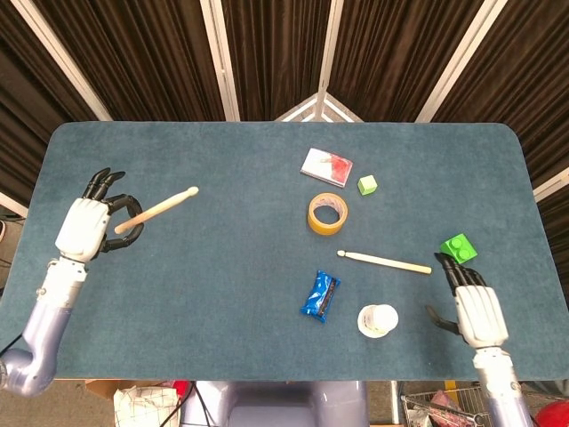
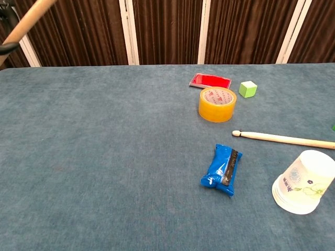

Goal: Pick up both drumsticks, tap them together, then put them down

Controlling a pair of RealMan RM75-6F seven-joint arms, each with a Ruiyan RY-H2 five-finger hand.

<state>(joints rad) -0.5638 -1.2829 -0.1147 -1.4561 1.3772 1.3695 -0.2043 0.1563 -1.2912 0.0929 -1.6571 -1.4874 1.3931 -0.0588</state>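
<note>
My left hand (image 1: 87,224) holds one pale wooden drumstick (image 1: 158,209) raised above the table's left side, its tip pointing right and away; in the chest view only that stick (image 2: 23,25) and a dark finger show at the top left corner. The second drumstick (image 1: 385,261) lies flat on the blue table right of centre, also seen in the chest view as the second drumstick (image 2: 285,138). My right hand (image 1: 473,307) hovers near the table's front right, fingers apart and empty, just right of that stick's thick end.
A yellow tape roll (image 1: 326,213), a red and white packet (image 1: 326,165) and a small green cube (image 1: 367,184) sit behind the lying stick. A blue snack pack (image 1: 320,295) and a white paper cup (image 1: 378,320) lie in front. A green brick (image 1: 458,248) sits by my right hand.
</note>
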